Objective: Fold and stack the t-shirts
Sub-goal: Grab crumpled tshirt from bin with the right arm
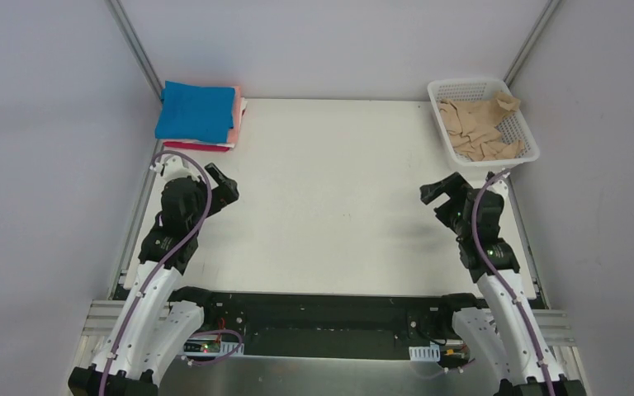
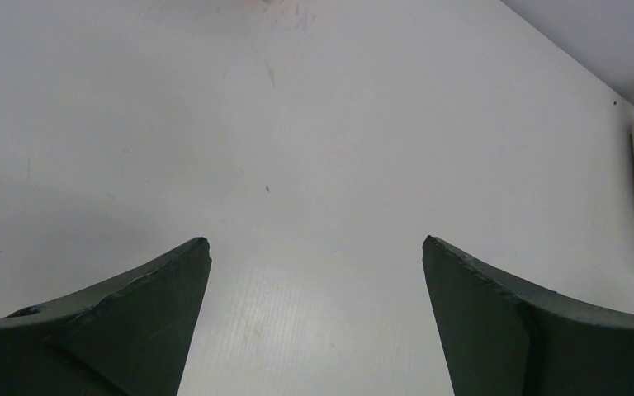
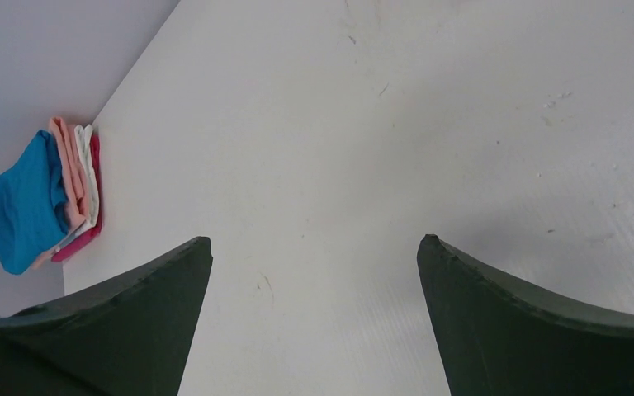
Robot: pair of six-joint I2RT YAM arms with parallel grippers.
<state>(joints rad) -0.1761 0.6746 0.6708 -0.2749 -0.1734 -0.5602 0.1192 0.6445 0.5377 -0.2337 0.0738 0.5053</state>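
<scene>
Left arm & right arm: white lower links, black upper sects. Purple cable ran along each. Left gripper, right gripper: dark matte wedge fingers.

No lettering, label, brand mark or number can be read anywhere in these views, on cloth, basket, arms or table.

Bright, even light falls from above on the white bench, leaving only faint, soft-edged shadows. Wrist views are sharp, with a mild sheen between the dark fingers.
</scene>
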